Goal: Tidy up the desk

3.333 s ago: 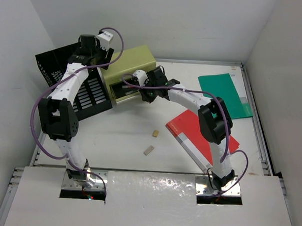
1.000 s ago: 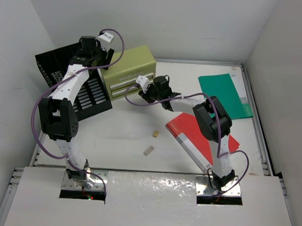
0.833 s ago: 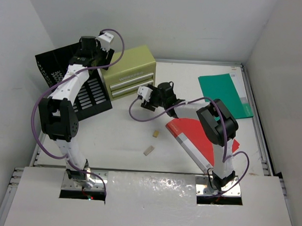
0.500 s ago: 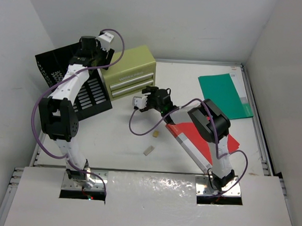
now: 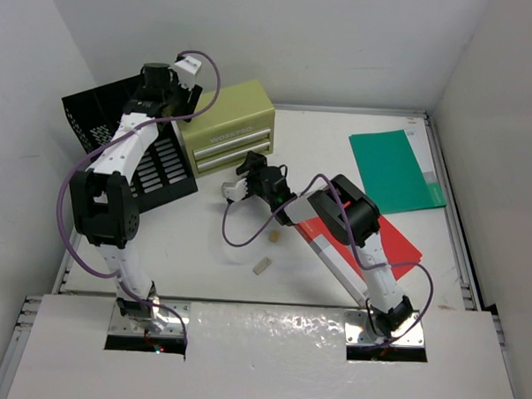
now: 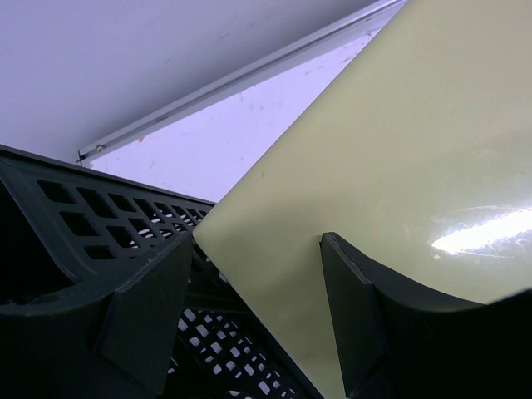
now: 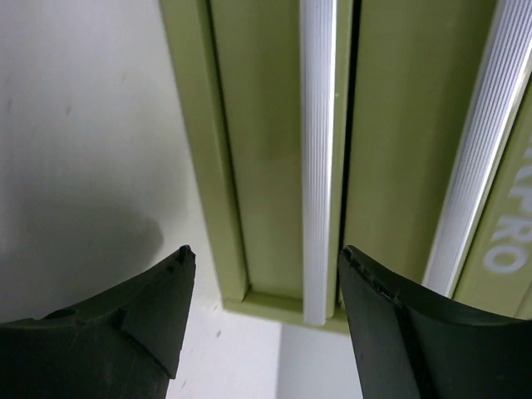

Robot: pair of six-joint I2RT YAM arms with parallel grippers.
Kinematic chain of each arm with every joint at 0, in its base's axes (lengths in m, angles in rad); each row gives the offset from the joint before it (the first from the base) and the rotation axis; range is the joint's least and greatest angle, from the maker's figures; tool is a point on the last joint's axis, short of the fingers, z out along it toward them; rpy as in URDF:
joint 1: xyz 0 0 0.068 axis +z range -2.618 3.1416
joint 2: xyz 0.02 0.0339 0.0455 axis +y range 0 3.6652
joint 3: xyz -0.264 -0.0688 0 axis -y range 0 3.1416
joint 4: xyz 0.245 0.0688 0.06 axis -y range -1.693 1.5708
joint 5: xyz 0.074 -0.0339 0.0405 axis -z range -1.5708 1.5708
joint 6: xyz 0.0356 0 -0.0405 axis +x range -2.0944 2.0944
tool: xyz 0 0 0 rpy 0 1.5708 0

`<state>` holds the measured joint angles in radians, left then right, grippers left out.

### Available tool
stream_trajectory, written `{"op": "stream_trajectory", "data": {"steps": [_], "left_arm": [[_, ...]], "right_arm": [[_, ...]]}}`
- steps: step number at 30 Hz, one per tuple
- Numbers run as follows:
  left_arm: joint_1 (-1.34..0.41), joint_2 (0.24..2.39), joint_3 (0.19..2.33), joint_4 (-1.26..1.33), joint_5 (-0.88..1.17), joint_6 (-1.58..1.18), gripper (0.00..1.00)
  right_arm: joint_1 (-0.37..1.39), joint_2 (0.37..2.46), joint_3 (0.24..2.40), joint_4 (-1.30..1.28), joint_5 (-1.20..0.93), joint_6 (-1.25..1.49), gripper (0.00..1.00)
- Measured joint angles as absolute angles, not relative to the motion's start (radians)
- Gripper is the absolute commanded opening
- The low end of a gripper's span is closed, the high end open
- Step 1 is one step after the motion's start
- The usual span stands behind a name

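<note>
Olive-green metal fills both wrist views: a drawer box [image 5: 227, 127] stands at the back left of the white desk [image 5: 202, 241], and both of its drawers look shut. The right gripper [image 7: 264, 251] hangs just short of the box front, with its jaws well apart and holding nothing. A ribbed silver handle strip [image 7: 318, 158] runs straight ahead of it, in line with the gap between its fingertips. The left gripper [image 6: 258, 239] sits over the top of the box, jaws also parted and nothing clamped. The flat top spreads under its right finger, and a black mesh tray [image 5: 93, 117] lies below its left finger. Whether it presses on the top cannot be told.

Several things could go wrong from here. The handle strip is thin and smooth, so a pinch set slightly off could slip free. A pull on a drawer could drag the whole box across the desk if the left gripper is not bearing down. Behind the right gripper, its purple cable [image 5: 225, 229] loops near a small tan block [image 5: 273, 238], and the arm is folded over a red folder [image 5: 396, 245]. A careless sweep could shove either one.
</note>
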<state>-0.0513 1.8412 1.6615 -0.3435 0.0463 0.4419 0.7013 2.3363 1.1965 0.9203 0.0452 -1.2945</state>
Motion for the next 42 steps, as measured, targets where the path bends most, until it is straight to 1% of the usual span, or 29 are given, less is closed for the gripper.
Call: {"op": "stream_trajectory", "data": {"steps": [7,11,17,24,27,29,32,33,34,35,36,38,40,41,42], "left_arm": [[-0.052,1.841,1.662,-0.342,0.046,0.447,0.62],[-0.052,1.841,1.662,-0.342,0.046,0.449,0.62],[-0.052,1.841,1.662,-0.342,0.046,0.459,0.62],[-0.052,1.841,1.662,-0.341,0.046,0.463,0.62],[-0.052,1.841,1.662,-0.341,0.046,0.464,0.62],[-0.052,1.841,1.662,-0.341,0.046,0.464,0.62],[-0.052,1.841,1.662,-0.341,0.046,0.466,0.62],[-0.052,1.841,1.662,-0.341,0.046,0.466,0.62],[-0.052,1.841,1.662,-0.341,0.046,0.467,0.62],[-0.052,1.841,1.662,-0.341,0.045,0.467,0.62],[-0.052,1.841,1.662,-0.341,0.045,0.467,0.62],[-0.052,1.841,1.662,-0.341,0.045,0.467,0.61],[-0.052,1.841,1.662,-0.341,0.045,0.467,0.62],[-0.052,1.841,1.662,-0.341,0.045,0.467,0.62],[-0.052,1.841,1.662,-0.341,0.045,0.467,0.62]], "right_arm": [[0.733,2.397,1.308,0.921,0.080,-1.346,0.69],[0.733,2.425,1.370,0.904,0.098,-1.348,0.66],[0.731,2.478,1.417,0.881,0.116,-1.362,0.63],[0.730,2.489,1.450,0.858,0.128,-1.362,0.62],[0.731,2.497,1.471,0.849,0.131,-1.363,0.58],[0.731,2.508,1.485,0.850,0.138,-1.367,0.54],[0.734,2.521,1.511,0.859,0.155,-1.362,0.45],[0.735,2.524,1.517,0.860,0.158,-1.361,0.40],[0.735,2.526,1.524,0.862,0.161,-1.359,0.31],[0.735,2.527,1.525,0.875,0.164,-1.361,0.19],[0.735,2.527,1.525,0.893,0.165,-1.362,0.14],[0.735,2.529,1.525,0.909,0.165,-1.363,0.08],[0.735,2.532,1.520,0.923,0.165,-1.368,0.05],[0.735,2.532,1.514,0.933,0.163,-1.370,0.01],[0.735,2.532,1.508,0.944,0.162,-1.372,0.00]]}}
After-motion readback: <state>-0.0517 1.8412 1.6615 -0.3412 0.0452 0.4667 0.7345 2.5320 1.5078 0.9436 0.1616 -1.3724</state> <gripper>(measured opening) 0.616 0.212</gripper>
